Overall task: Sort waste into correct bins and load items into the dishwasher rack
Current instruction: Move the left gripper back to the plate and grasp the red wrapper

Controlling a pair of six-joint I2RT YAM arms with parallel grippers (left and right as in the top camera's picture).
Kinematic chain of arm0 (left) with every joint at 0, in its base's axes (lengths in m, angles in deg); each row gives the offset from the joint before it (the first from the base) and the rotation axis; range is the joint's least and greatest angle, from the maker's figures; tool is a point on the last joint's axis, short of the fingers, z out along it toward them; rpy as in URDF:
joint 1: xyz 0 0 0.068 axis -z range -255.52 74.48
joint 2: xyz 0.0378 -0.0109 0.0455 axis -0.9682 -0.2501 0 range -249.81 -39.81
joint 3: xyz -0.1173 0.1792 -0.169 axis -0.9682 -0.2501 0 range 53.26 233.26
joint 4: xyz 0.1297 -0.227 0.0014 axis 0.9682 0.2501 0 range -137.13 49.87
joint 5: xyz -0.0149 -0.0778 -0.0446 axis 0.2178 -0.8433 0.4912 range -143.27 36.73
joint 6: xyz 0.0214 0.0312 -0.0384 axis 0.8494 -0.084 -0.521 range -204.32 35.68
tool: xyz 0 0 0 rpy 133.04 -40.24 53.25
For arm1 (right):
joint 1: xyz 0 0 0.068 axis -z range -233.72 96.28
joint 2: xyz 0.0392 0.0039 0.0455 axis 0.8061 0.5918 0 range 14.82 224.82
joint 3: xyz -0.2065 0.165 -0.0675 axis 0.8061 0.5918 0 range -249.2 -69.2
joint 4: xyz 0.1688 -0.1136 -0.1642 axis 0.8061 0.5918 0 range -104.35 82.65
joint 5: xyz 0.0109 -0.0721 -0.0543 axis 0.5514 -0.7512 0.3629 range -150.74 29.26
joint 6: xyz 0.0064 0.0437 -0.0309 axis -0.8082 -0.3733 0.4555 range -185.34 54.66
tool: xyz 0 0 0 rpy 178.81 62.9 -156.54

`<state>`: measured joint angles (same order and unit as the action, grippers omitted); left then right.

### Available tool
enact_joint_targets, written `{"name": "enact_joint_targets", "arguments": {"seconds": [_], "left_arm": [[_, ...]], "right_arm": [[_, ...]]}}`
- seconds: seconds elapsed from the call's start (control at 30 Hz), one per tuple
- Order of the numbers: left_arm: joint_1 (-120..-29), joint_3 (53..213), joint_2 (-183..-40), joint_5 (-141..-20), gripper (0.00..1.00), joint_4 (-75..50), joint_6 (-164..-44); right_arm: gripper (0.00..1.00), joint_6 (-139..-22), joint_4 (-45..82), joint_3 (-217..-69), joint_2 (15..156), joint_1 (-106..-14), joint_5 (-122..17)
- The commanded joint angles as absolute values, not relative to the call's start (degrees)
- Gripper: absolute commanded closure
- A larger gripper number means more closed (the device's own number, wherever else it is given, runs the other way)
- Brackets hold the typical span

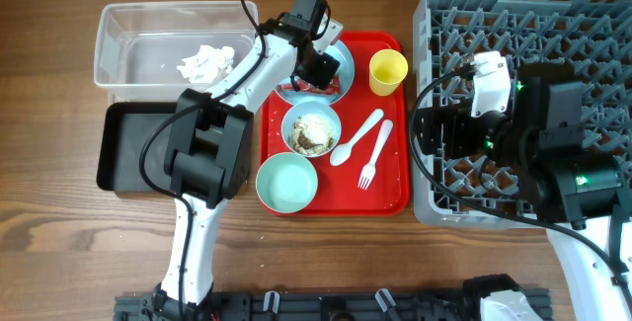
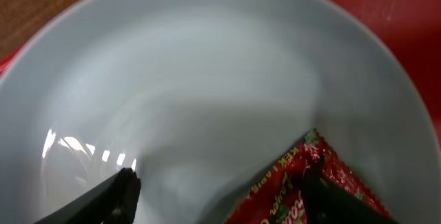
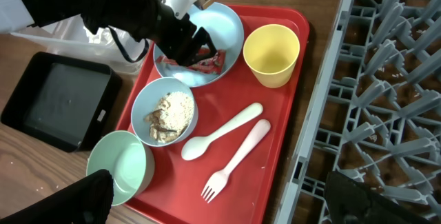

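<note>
Left gripper [image 2: 220, 177] low over blue plate [image 2: 207, 79]
Jaws spread, red wrapper [image 2: 286, 193] at one finger; right gripper [image 3: 220, 189] spread wide too.

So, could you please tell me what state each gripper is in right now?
Left gripper: open, over the red shiny snack wrapper on the pale blue round plate.
Right gripper: open, holding nothing.

Brown wood-grain counter [image 1: 59, 252] extends to every frame edge in the overhead view. Lighting is even, with soft shadows. A black rail [image 1: 326, 306] runs along the bottom edge.
</note>
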<state>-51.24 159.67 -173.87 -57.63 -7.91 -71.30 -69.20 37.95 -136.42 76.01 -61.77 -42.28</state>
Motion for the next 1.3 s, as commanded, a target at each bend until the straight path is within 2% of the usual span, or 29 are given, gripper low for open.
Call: {"name": "enact_joint_targets", "arguments": {"seconds": [0.0,0.1,0.27,0.63,0.93,1.07,1.13,1.17,1.2,1.27], "left_arm": [[-50.9,160.0,-175.1,-54.7,0.23,-9.5,-74.2],[-50.9,160.7,-174.7,-50.0,0.18,-10.3,-79.2],[-51.0,164.4,-172.2,-49.5,0.16,-6.5,-79.2],[-51.0,162.8,-170.9,-58.5,0.13,3.3,-73.8],[-51.0,155.5,-172.5,-60.3,0.10,-4.5,-72.5],[-51.0,154.8,-174.0,-60.2,0.12,-7.3,-72.5],[-51.0,154.7,-174.6,-60.3,0.19,-8.0,-72.5],[-51.0,154.7,-174.6,-60.3,0.28,-8.1,-72.5],[-51.0,154.7,-174.6,-60.3,0.48,-8.2,-72.5],[-51.0,154.7,-174.6,-60.3,0.74,-8.2,-72.6]], "right_arm": [[0.00,-70.0,37.8,-137.3,76.4,-62.0,-41.4],[0.00,-70.0,37.7,-137.3,76.7,-62.0,-41.4],[0.00,-70.0,37.6,-137.3,77.6,-62.0,-41.4],[0.00,-70.0,37.6,-137.3,78.3,-62.0,-41.4],[0.00,-70.0,37.6,-137.3,78.3,-62.0,-41.4],[0.00,-70.0,37.6,-137.3,78.3,-62.0,-41.4],[0.00,-70.0,37.6,-137.3,78.3,-62.0,-41.4],[0.00,-70.0,37.6,-137.3,78.3,-62.0,-41.4],[0.00,-70.0,37.6,-137.3,78.3,-62.0,-41.4],[0.00,-70.0,37.6,-137.3,78.3,-62.0,-41.4]]}}
